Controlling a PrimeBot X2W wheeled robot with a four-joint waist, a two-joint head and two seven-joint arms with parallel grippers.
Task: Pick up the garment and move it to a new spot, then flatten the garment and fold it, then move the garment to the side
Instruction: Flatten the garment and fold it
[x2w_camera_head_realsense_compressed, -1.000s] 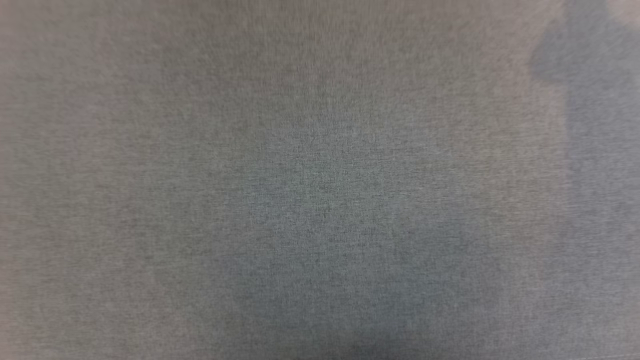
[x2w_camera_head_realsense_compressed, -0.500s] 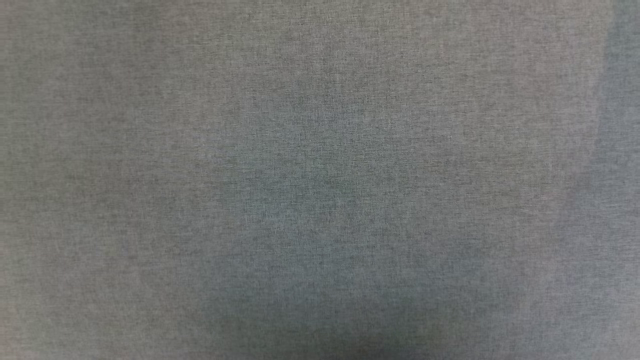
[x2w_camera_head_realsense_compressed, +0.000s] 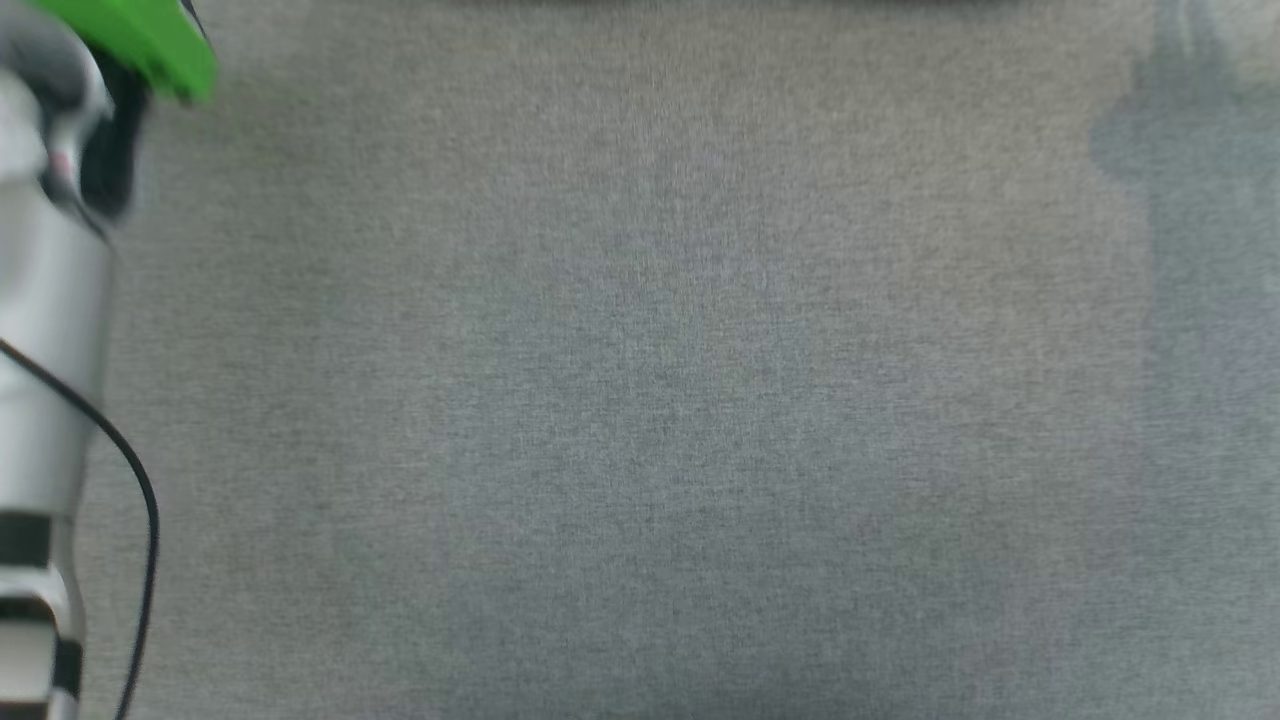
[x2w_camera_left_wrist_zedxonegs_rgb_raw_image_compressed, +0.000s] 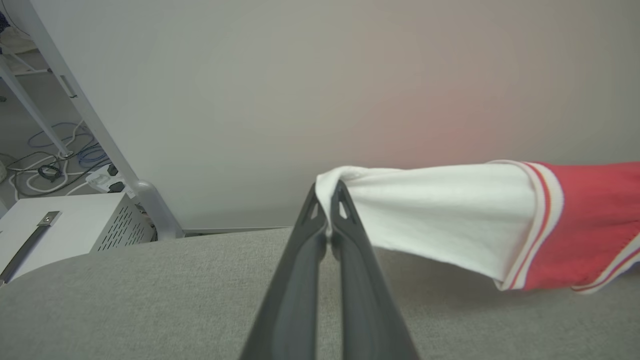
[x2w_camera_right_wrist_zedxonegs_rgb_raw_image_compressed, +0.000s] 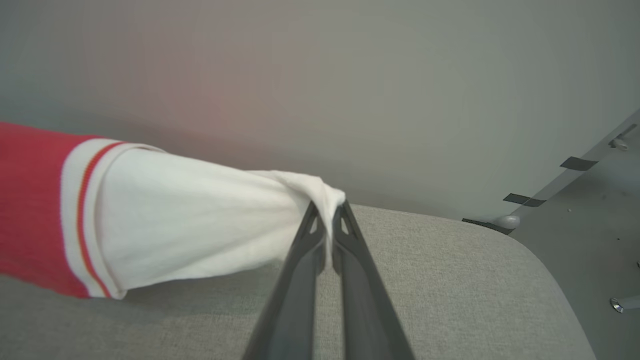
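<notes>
**Jersey stretched between two pinched sleeves**

The red jersey T-shirt (x2w_camera_left_wrist_zedxonegs_rgb_raw_image_compressed: 450, 220), with smooth white short sleeves and ribbed red-white striped trim, hangs drawn out above the grey woven-fabric tabletop (x2w_camera_left_wrist_zedxonegs_rgb_raw_image_compressed: 150, 300), casting a soft shadow on it. The left gripper (x2w_camera_left_wrist_zedxonegs_rgb_raw_image_compressed: 327, 200), its long dark fingers pressed together, pinches the bunched tip of one sleeve near a rounded corner of the tabletop. The right gripper (x2w_camera_right_wrist_zedxonegs_rgb_raw_image_compressed: 327, 210) clamps the other sleeve tip likewise, near the opposite rounded corner. A pale metallic forearm (x2w_camera_head_realsense_compressed: 50, 350) lies along the tabletop's left edge.

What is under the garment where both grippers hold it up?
Under the garment, pinched at its white sleeves by the left gripper and right gripper, lies the grey cloth surface, shadowed. The strip behind the sleeves is bare.
</notes>
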